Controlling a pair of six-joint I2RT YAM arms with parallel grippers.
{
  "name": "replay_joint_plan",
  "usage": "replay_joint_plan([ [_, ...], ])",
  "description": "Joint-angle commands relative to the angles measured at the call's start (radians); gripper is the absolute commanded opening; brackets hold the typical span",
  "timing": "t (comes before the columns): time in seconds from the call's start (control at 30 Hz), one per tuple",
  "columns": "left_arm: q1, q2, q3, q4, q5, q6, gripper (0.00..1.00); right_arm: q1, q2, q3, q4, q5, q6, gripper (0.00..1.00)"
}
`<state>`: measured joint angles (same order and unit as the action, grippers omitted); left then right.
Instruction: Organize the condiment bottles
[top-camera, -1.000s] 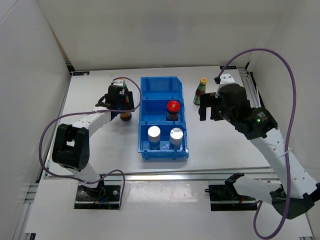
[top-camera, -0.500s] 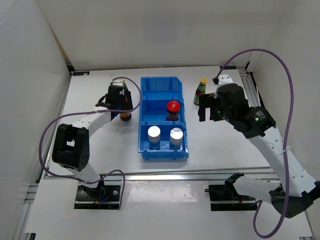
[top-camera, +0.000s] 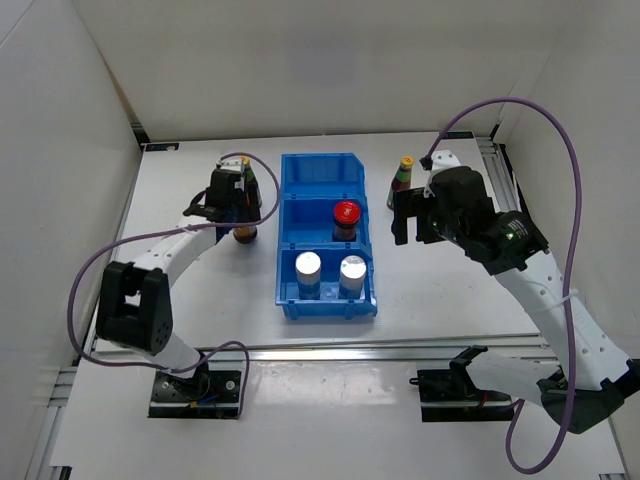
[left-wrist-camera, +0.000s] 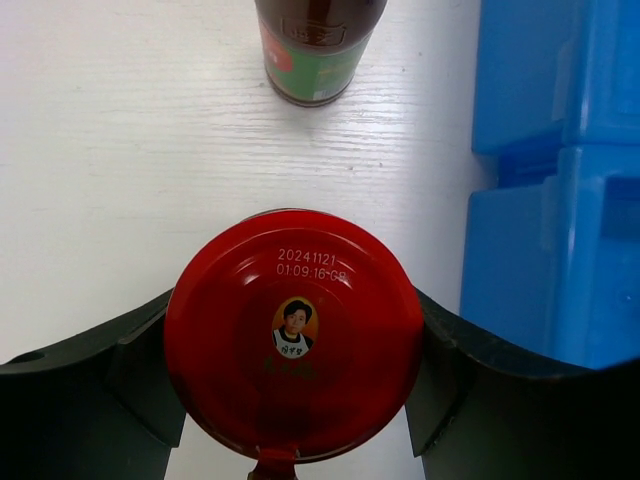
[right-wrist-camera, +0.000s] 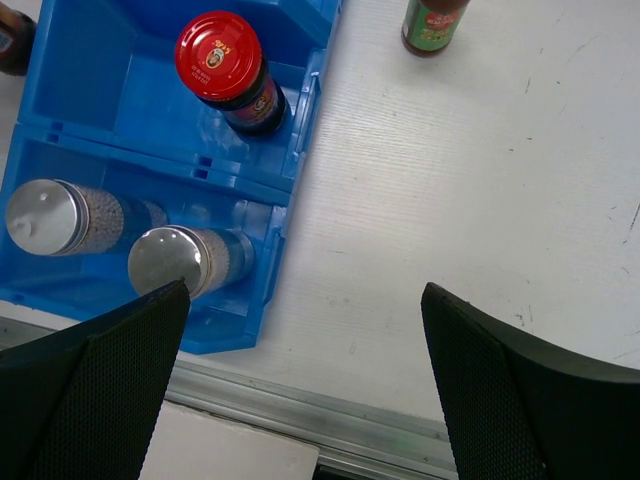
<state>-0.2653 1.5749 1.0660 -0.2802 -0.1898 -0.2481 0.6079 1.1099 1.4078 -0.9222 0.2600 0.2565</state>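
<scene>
Left of the blue bin (top-camera: 320, 178), the left gripper (top-camera: 232, 198) is clamped on a red-lidded jar (left-wrist-camera: 292, 335), with one finger at each side of it; a slim sauce bottle (left-wrist-camera: 318, 50) stands just beyond. Right of the bin, the right gripper (right-wrist-camera: 300, 400) hangs above the table (right-wrist-camera: 480, 200), jaws wide apart, holding nothing

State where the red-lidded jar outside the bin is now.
Left wrist view: the red-lidded jar sits in the left gripper, left of the blue bin, with a sauce bottle just beyond it.
</scene>
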Motion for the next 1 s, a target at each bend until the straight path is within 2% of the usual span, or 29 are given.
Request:
replay_joint_plan([
  [0.0,-0.009,-0.185,0.106,0.023,-0.034,0.017,0.45,-0.005,-0.002,0.003,-0.004,-0.021,0.0,1.0],
  [0.17,-0.067,-0.257,0.225,-0.019,-0.019,0.026,0.44,-0.005,-0.002,0.003,-0.004,-0.021,0.009,1.0],
  [0.4,-0.213,-0.211,0.341,-0.028,0.052,-0.019,0.45,-0.005,-0.012,0.003,-0.004,-0.021,0.018,1.0],
  [0.5,-0.244,-0.182,0.341,-0.028,0.052,-0.028,0.45,-0.005,-0.012,0.003,-0.013,-0.011,0.009,1.0],
  [0.67,-0.281,-0.15,0.257,0.012,0.061,-0.039,0.47,-0.005,-0.03,0.003,-0.014,-0.002,0.009,1.0],
  [0.97,-0.348,-0.044,0.235,0.065,0.043,-0.039,0.47,-0.005,-0.039,-0.006,-0.032,-0.002,0.009,1.0],
])
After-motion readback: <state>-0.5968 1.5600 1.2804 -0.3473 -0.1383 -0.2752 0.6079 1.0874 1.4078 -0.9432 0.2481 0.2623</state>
